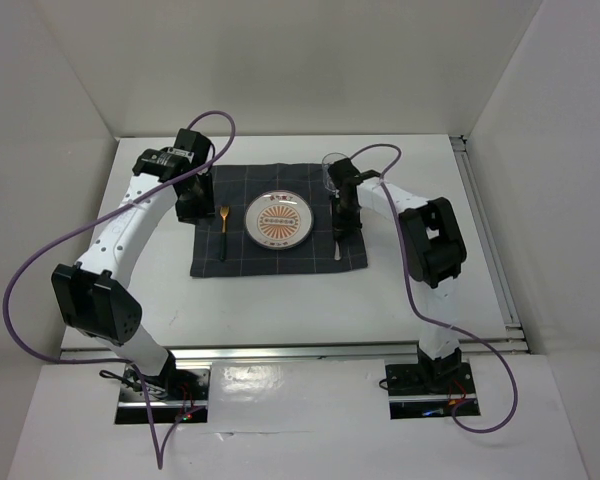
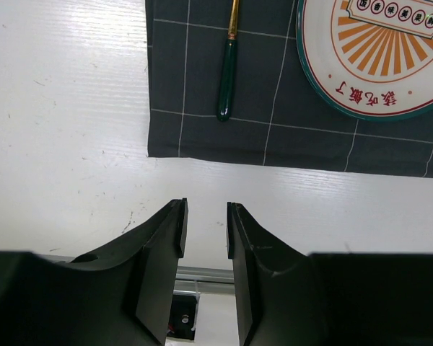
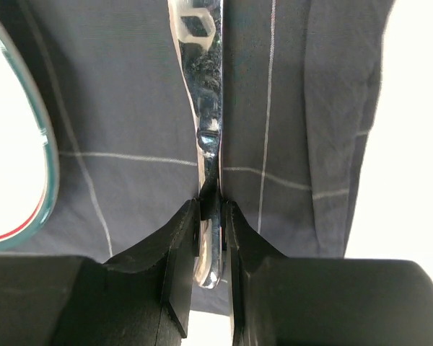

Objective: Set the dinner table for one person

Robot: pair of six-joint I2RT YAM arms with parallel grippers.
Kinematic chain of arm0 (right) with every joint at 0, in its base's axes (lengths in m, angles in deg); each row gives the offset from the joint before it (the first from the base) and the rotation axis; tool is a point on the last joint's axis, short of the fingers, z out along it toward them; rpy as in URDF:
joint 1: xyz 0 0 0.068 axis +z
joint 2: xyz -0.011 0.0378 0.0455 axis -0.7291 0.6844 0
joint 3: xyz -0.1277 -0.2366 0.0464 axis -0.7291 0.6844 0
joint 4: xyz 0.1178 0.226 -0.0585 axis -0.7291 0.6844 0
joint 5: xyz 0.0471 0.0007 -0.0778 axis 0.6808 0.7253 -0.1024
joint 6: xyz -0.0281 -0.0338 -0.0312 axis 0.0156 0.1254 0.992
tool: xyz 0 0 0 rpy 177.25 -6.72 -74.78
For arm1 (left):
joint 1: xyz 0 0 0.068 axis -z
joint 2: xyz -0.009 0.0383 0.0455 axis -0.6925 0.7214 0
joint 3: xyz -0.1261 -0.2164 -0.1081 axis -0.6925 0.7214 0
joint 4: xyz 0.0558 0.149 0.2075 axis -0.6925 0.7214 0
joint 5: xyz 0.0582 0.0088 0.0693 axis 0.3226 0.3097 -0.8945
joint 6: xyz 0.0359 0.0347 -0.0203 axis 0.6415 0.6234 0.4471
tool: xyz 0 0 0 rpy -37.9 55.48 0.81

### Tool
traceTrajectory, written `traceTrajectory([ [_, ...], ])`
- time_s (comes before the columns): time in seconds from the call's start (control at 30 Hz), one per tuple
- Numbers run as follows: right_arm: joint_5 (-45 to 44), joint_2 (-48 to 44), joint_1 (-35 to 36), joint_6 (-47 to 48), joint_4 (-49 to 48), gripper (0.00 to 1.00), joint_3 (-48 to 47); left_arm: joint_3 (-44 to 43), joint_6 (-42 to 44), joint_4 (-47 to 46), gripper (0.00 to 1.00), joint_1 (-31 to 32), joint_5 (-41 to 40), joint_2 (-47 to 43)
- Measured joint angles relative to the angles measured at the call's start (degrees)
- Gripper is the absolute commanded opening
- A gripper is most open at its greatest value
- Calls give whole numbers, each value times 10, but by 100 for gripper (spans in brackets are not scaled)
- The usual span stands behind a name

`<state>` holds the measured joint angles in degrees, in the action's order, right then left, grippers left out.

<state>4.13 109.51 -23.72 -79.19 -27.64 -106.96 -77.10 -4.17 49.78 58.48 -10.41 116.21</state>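
The white dinner table (image 1: 280, 300) carries a dark grey checked placemat (image 1: 280, 258) with a patterned plate (image 1: 279, 220) at its middle. A gold utensil with a green handle (image 1: 223, 228) lies left of the plate and shows in the left wrist view (image 2: 227, 72). My right gripper (image 1: 342, 225) is right of the plate, shut on a shiny silver utensil (image 3: 202, 94) held low over the mat, its end (image 1: 338, 250) pointing toward the near edge. My left gripper (image 1: 192, 205) is open and empty (image 2: 204, 229) over bare table at the mat's left edge.
A clear glass (image 1: 332, 172) stands at the mat's far right corner, just behind my right gripper. White walls close in the table at the back and sides. A metal rail (image 1: 280, 350) runs along the near edge.
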Motion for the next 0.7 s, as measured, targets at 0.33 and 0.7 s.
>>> traceTrajectory([
  [0.33, -2, 14, 0, 0, 5, 77, -23, 0, 0, 1, 46, 0, 0, 0],
  [0.7, -67, -191, -49, -9, 50, 99, -5, 0, -2, 1, 46, 0, 7, 0],
])
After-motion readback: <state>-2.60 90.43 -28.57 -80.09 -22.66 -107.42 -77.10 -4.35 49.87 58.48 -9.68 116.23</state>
